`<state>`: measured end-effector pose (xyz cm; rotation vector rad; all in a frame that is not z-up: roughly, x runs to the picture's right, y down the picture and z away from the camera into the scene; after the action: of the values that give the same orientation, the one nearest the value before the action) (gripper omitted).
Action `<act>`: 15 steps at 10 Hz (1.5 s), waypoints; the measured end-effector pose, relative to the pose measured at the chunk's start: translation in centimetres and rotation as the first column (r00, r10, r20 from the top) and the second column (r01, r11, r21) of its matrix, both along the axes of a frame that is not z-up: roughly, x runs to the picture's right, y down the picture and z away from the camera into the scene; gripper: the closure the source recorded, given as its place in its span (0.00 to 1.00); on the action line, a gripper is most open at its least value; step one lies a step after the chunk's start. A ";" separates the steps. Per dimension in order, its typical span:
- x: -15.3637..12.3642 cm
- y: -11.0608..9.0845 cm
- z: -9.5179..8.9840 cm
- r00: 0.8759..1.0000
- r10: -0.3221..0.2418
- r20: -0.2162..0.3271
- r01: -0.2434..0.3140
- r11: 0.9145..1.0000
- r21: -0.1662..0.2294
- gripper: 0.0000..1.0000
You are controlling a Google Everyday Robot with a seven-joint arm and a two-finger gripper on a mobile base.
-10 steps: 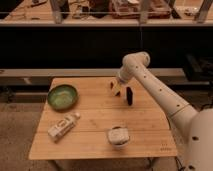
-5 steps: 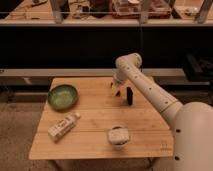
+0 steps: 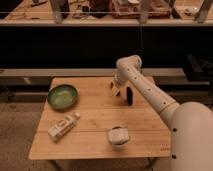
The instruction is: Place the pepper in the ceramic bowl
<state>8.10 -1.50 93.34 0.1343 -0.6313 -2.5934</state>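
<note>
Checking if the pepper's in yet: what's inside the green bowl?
The green ceramic bowl shows only its glossy inside, with no pepper in it, and nothing covers it. The gripper hangs over the far side of the table, well right of the bowl.

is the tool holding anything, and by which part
Cannot tell. The tool sits low over the far side of the table, beside a dark elongated thing; any hold is hidden.

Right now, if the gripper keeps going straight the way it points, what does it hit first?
Probably the light wooden table right below the gripper, which points down near the far edge; the near-black elongated vegetable lies beside that line, though depth is unclear.
</note>
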 end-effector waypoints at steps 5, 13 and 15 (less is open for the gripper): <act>0.0 0.0 0.0 1.000 0.000 0.000 0.000 1.000 0.000 0.20; 2.5 -0.6 1.9 0.997 -0.045 0.058 0.041 0.997 0.069 0.20; 2.6 -0.6 1.8 0.997 -0.039 0.065 0.034 0.997 0.070 0.20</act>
<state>10.66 -2.11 95.15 0.2332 -0.5729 -2.6566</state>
